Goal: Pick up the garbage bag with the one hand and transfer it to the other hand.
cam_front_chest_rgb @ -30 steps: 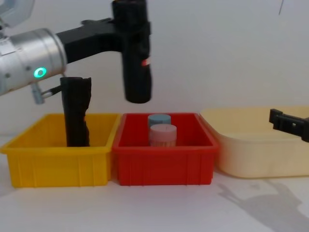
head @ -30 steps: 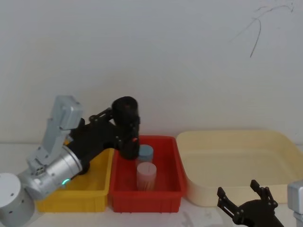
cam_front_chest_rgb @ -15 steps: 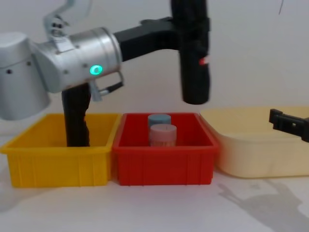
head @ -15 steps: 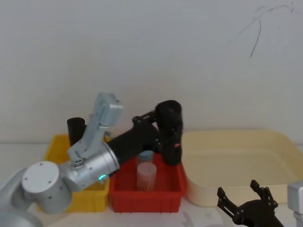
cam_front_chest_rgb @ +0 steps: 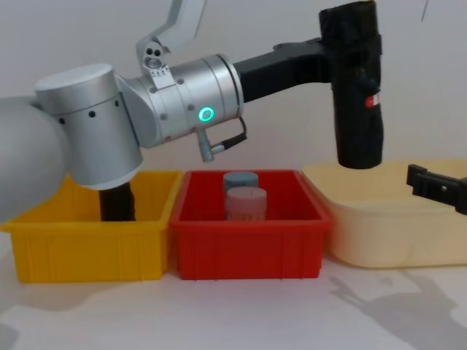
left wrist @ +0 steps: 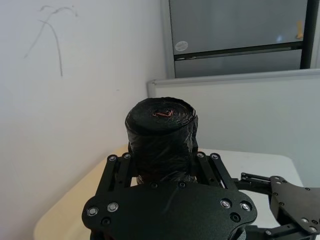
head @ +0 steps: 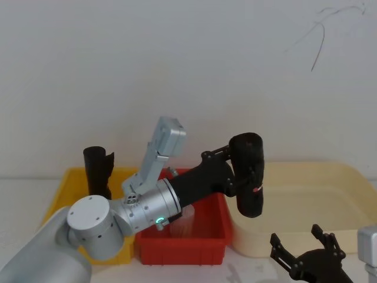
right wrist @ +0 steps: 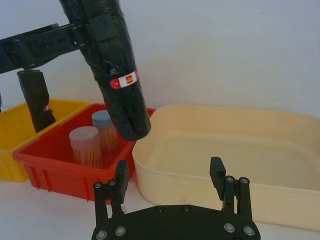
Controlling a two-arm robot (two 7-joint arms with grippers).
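L gripper (cam_front_chest_rgb: 349, 55) is clamping its two fingers round the upper part of the garbage bag (cam_front_chest_rgb: 357, 102), a tall black cylinder-shaped roll of crinkled plastic w/ a small red mark (cam_front_chest_rgb: 371, 102) about midway down. Its silver arm is reaching across from the robot's left, a green ring light (cam_front_chest_rgb: 207, 114) glowing on the round joint. The roll is hanging clear in the air, nearly upright (leaning a bit in the head view), its lower end over the left end of the wide cream plastic tub (cam_front_chest_rgb: 387, 233), close beside the red plastic bin (cam_front_chest_rgb: 248, 251) and touching neither. From the left wrist view the roll's flat top (left wrist: 161, 112) is standing up btwn the black finger links. R gripper (right wrist: 169, 167) is waiting low at the robot's right, in front of the cream tub, fingers spread wide apart w/ nothing btwn them, well below the roll. Inside the red bin a blue-capped jar (cam_front_chest_rgb: 241, 180) and a pink-capped jar (cam_front_chest_rgb: 246, 200) are standing upright, one just behind the other. Next to it on the left, the yellow plastic bin (cam_front_chest_rgb: 87, 251) is holding a slimmer black roll w/ a ragged top (head: 97, 171), also upright. All three containers are sitting side by side on the white tabletop (cam_front_chest_rgb: 241, 313), against a plain white wall.
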